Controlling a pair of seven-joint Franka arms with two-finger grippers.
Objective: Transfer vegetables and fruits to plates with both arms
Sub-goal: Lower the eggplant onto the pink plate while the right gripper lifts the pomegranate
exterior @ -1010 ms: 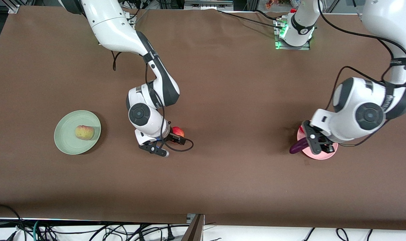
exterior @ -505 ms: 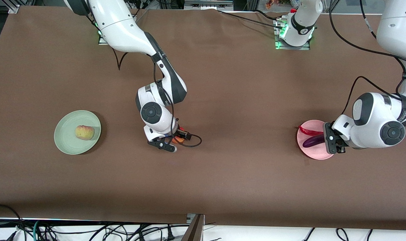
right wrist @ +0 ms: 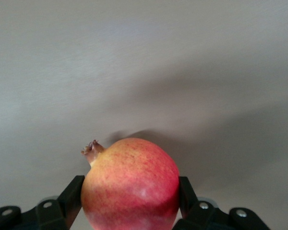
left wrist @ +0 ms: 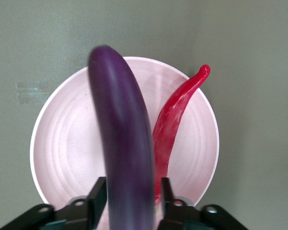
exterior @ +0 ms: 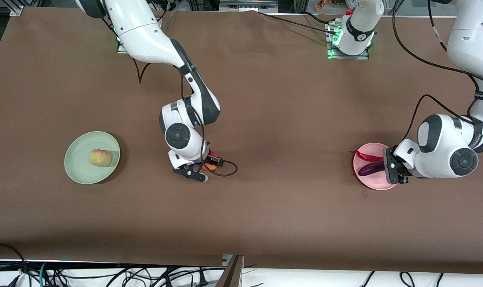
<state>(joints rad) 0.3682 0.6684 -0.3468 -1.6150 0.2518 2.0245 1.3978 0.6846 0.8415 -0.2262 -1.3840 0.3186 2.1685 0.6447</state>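
Note:
My left gripper is over the pale pink plate, at the edge toward the left arm's end. The purple eggplant lies between its fingers with a thin gap on one side, its body over the plate. The eggplant is beside the red chili pepper, which lies on the plate. My right gripper is shut on the round red fruit, low over the table's middle; the fruit is mostly hidden by the hand. The peach lies on the pale green plate.
A black cable loops from the right hand onto the brown table cloth. The arm bases stand along the table edge farthest from the front camera. Cables hang along the nearest edge.
My left hand swung out toward the left arm's end, bringing the eggplant from the plate's rim to over the plate. My right gripper moved onto the red fruit and closed, then shifted slightly.

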